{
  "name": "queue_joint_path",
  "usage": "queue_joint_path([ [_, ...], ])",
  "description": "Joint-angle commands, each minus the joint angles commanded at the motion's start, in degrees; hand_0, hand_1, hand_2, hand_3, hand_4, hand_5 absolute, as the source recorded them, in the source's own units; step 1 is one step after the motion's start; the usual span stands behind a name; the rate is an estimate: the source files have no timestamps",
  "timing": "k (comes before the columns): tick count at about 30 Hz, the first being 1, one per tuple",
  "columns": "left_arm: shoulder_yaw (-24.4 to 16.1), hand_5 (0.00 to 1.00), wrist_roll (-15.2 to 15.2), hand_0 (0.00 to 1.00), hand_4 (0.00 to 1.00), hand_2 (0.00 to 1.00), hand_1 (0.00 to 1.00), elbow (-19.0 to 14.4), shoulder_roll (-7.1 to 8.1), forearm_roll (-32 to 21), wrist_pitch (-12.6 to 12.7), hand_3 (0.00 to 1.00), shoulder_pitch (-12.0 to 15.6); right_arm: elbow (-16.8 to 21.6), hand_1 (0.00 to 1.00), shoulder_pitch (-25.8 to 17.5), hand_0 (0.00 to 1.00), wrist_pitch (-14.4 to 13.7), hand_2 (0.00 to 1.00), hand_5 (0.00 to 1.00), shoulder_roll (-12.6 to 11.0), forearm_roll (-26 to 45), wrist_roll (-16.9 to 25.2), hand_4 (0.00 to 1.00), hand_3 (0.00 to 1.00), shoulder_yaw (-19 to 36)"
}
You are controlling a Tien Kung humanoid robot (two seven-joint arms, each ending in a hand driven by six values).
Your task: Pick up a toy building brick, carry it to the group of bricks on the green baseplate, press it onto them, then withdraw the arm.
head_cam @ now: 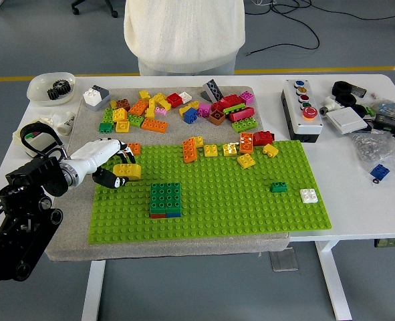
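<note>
Your left hand [109, 162] comes in from the left over the far-left part of the green baseplate [250, 194], its black fingers [102, 148] curled around a yellow brick [128, 172]. The brick is a small rounded block, bright yellow, with its studs visible on top; it sits tilted in the pinch, just above the plate's left edge. You can see it is well apart from the group of bricks [165, 199], the dark green square stack with a red and blue layer showing along its near side, standing toward the middle-left of the plate.

Beyond the plate, a loose pile of bricks [184, 110] in many colours lies on the grey mat [70, 231], and a few more sit along the plate's far edge. A person in a white top [184, 30] stands at the far side of the table [357, 200].
</note>
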Motion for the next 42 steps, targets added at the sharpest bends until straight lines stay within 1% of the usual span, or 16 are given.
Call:
queue_joint_path([
  [3,-0.15,0.002,0.04,0.998,0.866,0.470,0.727,-0.19,0.05,0.00,-0.06,0.506,0.05,0.00,0.642,-0.01,0.747,-0.04,0.715,0.471,-0.01,0.00,0.01,0.886,0.633,0.05],
  [4,-0.20,0.002,0.04,0.998,0.902,0.470,0.717,-0.27,0.07,0.00,-0.10,0.513,0.07,0.00,0.643,-0.02,0.747,-0.05,0.715,0.470,-0.01,0.00,0.00,0.886,0.633,0.06],
  [11,-0.53,0.002,0.04,0.998,0.914,0.471,0.708,-0.76,0.20,0.00,-0.35,0.517,-0.02,0.00,0.644,-0.09,0.747,-0.06,0.715,0.470,0.03,0.00,-0.07,0.886,0.633,0.17],
  [15,-0.32,0.002,-0.07,0.998,0.914,0.471,0.708,-0.02,0.15,0.00,0.11,0.517,-0.19,0.00,0.644,-0.03,0.747,-0.04,0.715,0.470,0.06,0.00,-0.04,0.886,0.633,0.12],
  [21,-0.43,0.002,-0.46,0.998,0.913,0.470,0.697,0.19,0.07,0.00,-0.06,0.518,-0.10,0.00,0.644,0.00,0.747,-0.06,0.715,0.470,0.05,0.00,0.01,0.886,0.633,0.07],
  [22,-0.52,0.002,-0.67,0.998,0.886,0.478,0.694,0.00,0.11,0.00,0.30,0.527,-0.11,0.00,0.645,-0.02,0.747,-0.05,0.715,0.470,0.06,0.00,0.00,0.886,0.634,0.06],
  [24,-0.65,0.002,-0.92,0.998,0.886,0.478,0.694,-0.26,0.15,0.00,0.94,0.527,-0.14,0.00,0.645,-0.04,0.747,-0.04,0.715,0.470,0.08,0.00,0.00,0.886,0.634,0.03],
  [26,-0.73,0.002,-1.04,0.998,0.886,0.478,0.694,-0.34,0.16,0.00,0.90,0.527,-0.27,0.00,0.645,-0.06,0.747,-0.02,0.715,0.470,0.09,0.00,0.01,0.886,0.634,0.02],
  [27,-0.77,0.002,-1.18,0.998,0.886,0.478,0.694,-0.14,0.14,0.00,0.59,0.527,-0.40,0.00,0.645,-0.06,0.747,0.00,0.715,0.470,0.09,0.00,0.02,0.886,0.634,-0.02],
  [28,-0.79,0.002,-1.21,0.998,0.802,0.488,0.715,-0.08,0.13,0.00,0.50,0.517,-0.43,0.00,0.644,-0.06,0.746,0.00,0.715,0.471,0.09,0.00,0.02,0.886,0.632,-0.03],
  [33,-0.61,0.002,-1.82,0.998,0.802,0.488,0.715,0.66,0.05,0.00,-1.14,0.517,-0.33,0.00,0.644,-0.08,0.746,0.03,0.715,0.471,0.10,0.00,0.05,0.886,0.632,-0.15],
  [34,-0.60,0.002,-1.84,0.998,0.712,0.514,0.733,0.67,0.05,0.00,-1.19,0.521,-0.32,0.00,0.644,-0.08,0.747,0.03,0.714,0.471,0.10,0.00,0.05,0.886,0.632,-0.16],
  [37,-0.56,0.002,-2.02,0.998,0.712,0.514,0.733,0.88,-0.01,0.00,-1.85,0.521,-0.42,0.00,0.644,-0.09,0.747,0.03,0.714,0.471,0.10,0.00,0.03,0.886,0.632,-0.13],
  [42,-0.40,0.002,-2.04,0.998,0.691,0.519,0.736,1.29,-0.04,0.00,-1.81,0.521,-0.53,0.00,0.644,0.01,0.746,0.06,0.714,0.471,0.11,0.00,0.10,0.886,0.631,-0.20],
])
